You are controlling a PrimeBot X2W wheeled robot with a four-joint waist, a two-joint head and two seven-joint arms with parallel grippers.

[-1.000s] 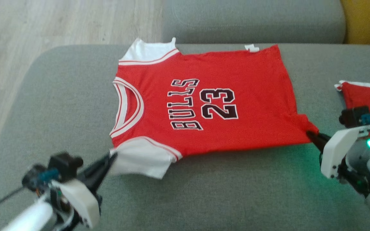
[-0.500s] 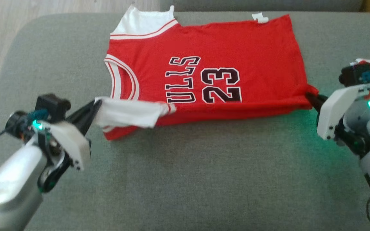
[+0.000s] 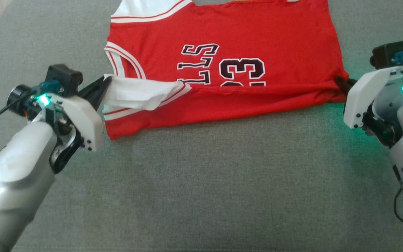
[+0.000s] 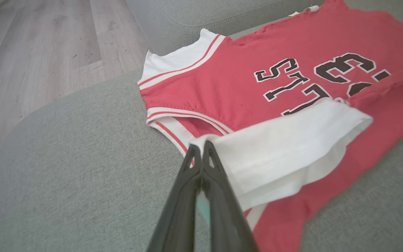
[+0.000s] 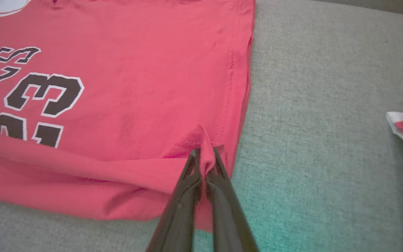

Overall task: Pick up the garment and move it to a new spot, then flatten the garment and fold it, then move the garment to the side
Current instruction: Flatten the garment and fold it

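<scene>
Left end effector (image 3: 107, 79) and right end effector (image 3: 337, 81), closed on red jersey (image 3: 257, 35) lettered "LLS", "3"

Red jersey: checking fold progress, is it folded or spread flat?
Partly folded: on the jersey, the near edge covers part of the lettering; left gripper pinches the white sleeve, right gripper the hem corner.
</scene>
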